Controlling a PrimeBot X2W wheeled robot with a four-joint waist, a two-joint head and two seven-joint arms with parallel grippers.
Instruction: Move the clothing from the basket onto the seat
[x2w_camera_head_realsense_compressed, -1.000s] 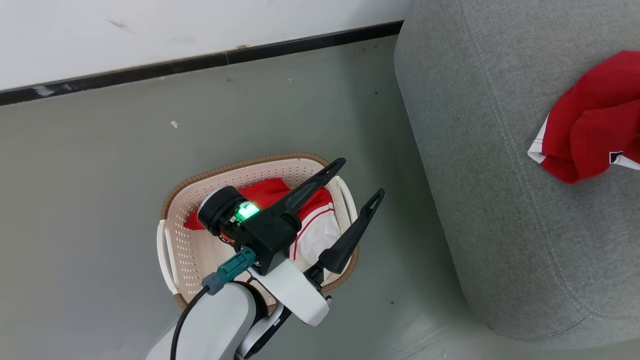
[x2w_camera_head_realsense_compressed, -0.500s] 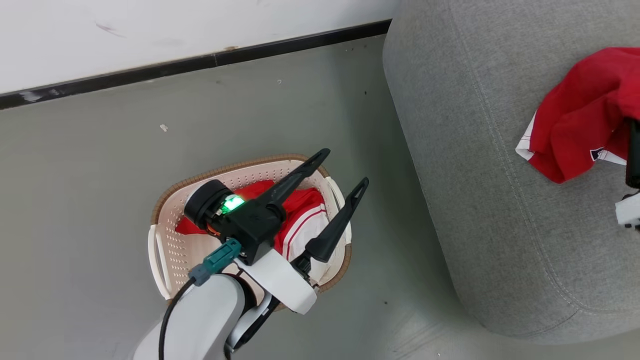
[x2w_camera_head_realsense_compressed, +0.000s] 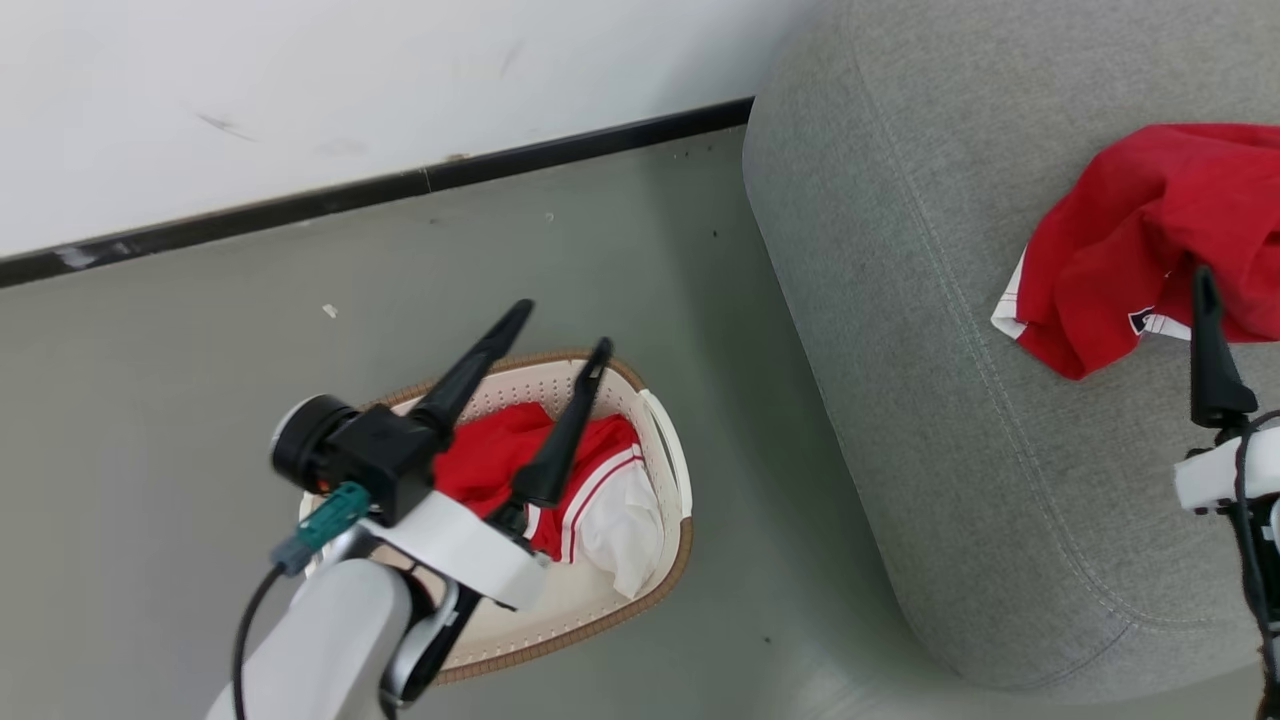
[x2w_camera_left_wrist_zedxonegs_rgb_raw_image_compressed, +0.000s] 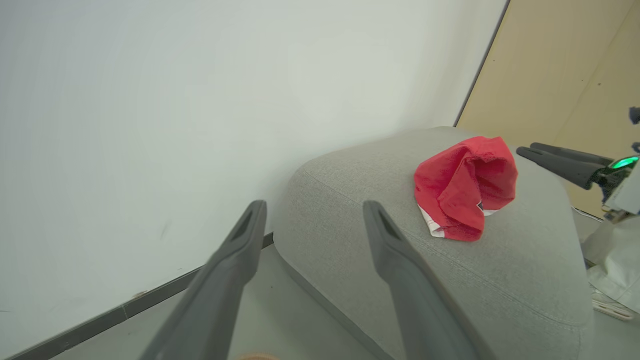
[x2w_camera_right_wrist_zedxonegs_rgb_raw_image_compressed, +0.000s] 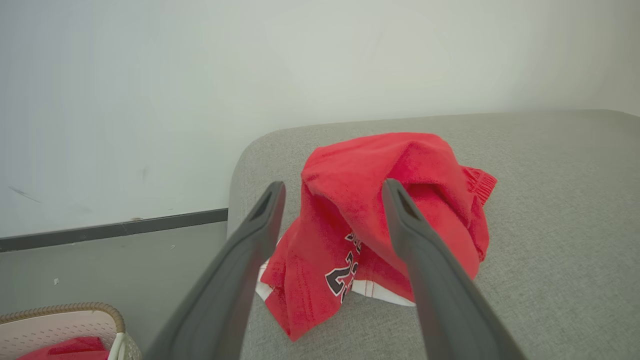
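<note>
Both agape: left claw (x2w_camera_head_realsense_compressed: 564, 324), right claw (x2w_camera_right_wrist_zedxonegs_rgb_raw_image_compressed: 333, 184).

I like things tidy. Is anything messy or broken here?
Nothing looks broken or spilled. One red garment lies crumpled on the sofa, and a second garment sits bunched in the basket.

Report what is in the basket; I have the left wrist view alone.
Observer: One red-and-white garment lies in the basket.
Operator: Place the left gripper relative to it.
Observer: The left gripper hangs over the basket, fingers pointing past its far rim.
Operator: Check the seat garment for print.
Observer: The seat garment on the seat bears dark numerals on the side toward the right gripper.
</note>
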